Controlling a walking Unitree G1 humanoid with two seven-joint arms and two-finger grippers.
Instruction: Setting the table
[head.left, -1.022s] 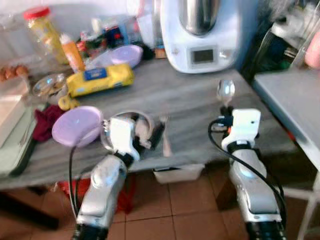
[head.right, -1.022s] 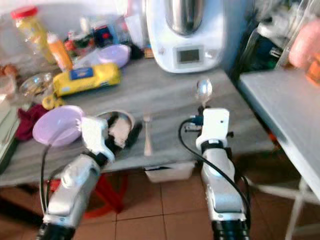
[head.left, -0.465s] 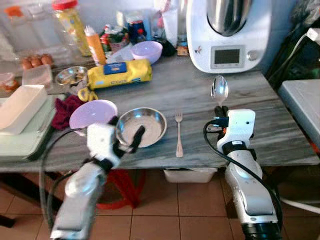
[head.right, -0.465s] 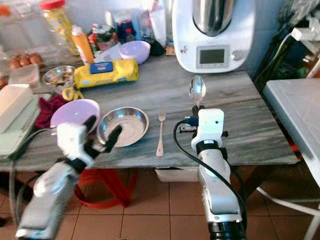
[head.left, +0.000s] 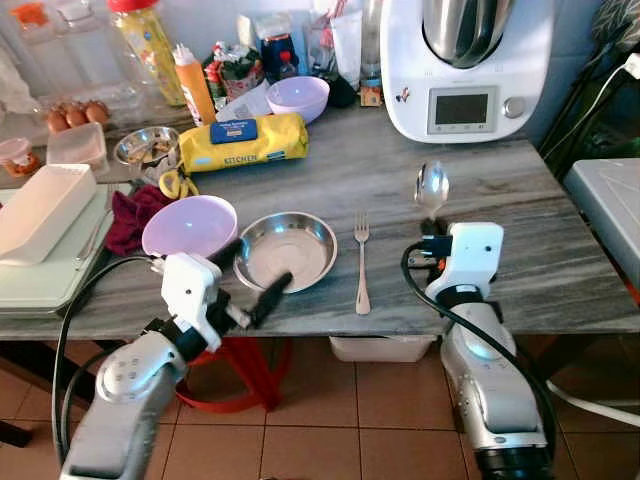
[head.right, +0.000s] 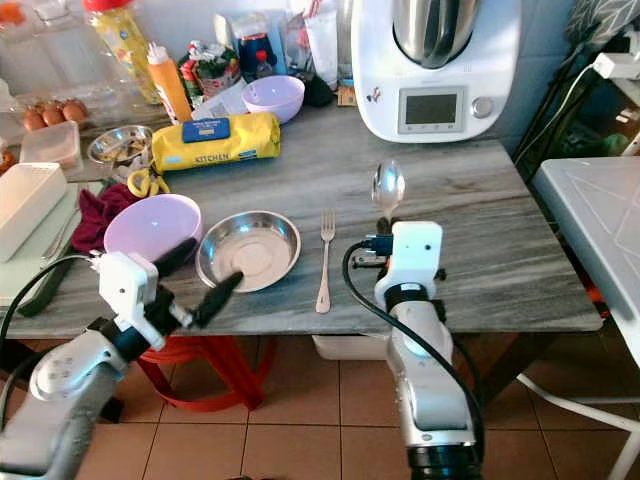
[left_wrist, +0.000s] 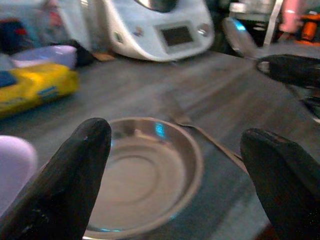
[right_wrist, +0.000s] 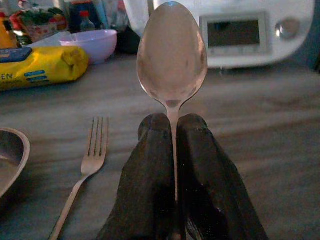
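You are on the cutlery step: the steel bowl (head.left: 286, 249) sits near the front edge of the worktop (head.left: 560, 250) with the fork (head.left: 361, 265) just to its right, and the spoon (head.left: 431, 187) likely goes beyond the fork. Your right gripper (right_wrist: 172, 125) hovers right of the fork, fingers pinched on the spoon's handle, bowl end pointing away. Lower it there. Your left gripper (head.left: 250, 277) hangs before the steel bowl, fingers spread wide, empty.
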